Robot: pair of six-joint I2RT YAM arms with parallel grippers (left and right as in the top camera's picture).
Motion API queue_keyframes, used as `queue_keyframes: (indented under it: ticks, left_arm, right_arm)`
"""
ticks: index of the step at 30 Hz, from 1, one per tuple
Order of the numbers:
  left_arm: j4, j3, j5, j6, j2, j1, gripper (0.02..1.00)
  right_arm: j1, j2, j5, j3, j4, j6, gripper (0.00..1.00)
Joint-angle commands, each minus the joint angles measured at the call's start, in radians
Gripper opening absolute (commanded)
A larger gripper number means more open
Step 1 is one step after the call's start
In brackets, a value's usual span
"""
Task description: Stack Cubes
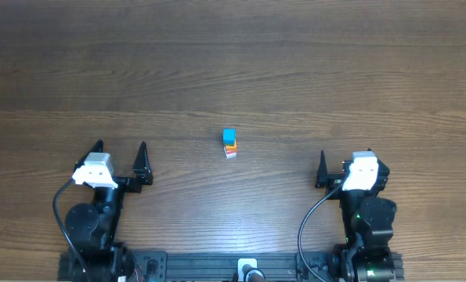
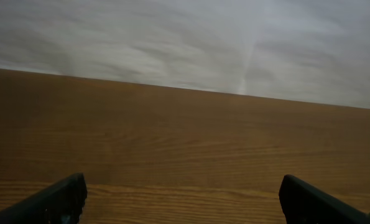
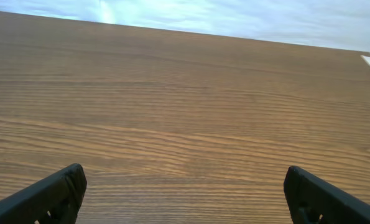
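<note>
Risk no. 1 is a topple: the stack (image 1: 229,144) looks built already, narrow and tall, so any jaw coming in w/ a sideways brush, or a bump to the table (image 1: 233,63), could knock it over. The blue cube (image 1: 229,135) on top would prob. go first (nothing holds it but its own weight). Layers seem slightly offset from above, tho that may be just the viewing angle.

Left gripper (image 1: 121,153) and right gripper (image 3: 185,186) both have jaws spread wide, nothing in either. The stack stands between the two, well apart from both, ahead of the jaws and inward of each.

Looks: blue on top, orange cube (image 1: 230,145) under it, reddish sliver at the base, too small to tell more.
</note>
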Motion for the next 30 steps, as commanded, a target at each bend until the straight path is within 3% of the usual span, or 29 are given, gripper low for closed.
queue_keyframes:
  ticks: [1,5,13,30]
  left_arm:
    - [0.000,-0.006,0.013,0.015,-0.004,0.005,1.000]
    - [0.000,-0.006,0.013,0.015,-0.004,0.005,1.000]
    - [0.000,-0.006,0.013,0.015,-0.004,0.005,1.000]
    - [0.000,-0.006,0.013,0.015,-0.004,0.005,1.000]
  right_arm:
    - [-0.009,0.003,0.028,-0.011,0.048,-0.025,0.993]
    - [-0.009,0.003,-0.095,-0.011,0.163,-0.026,0.993]
    - [-0.008,0.003,-0.225,-0.024,0.194,-0.108,0.993]
    - [-0.008,0.005,-0.207,-0.095,0.236,-0.094,0.993]
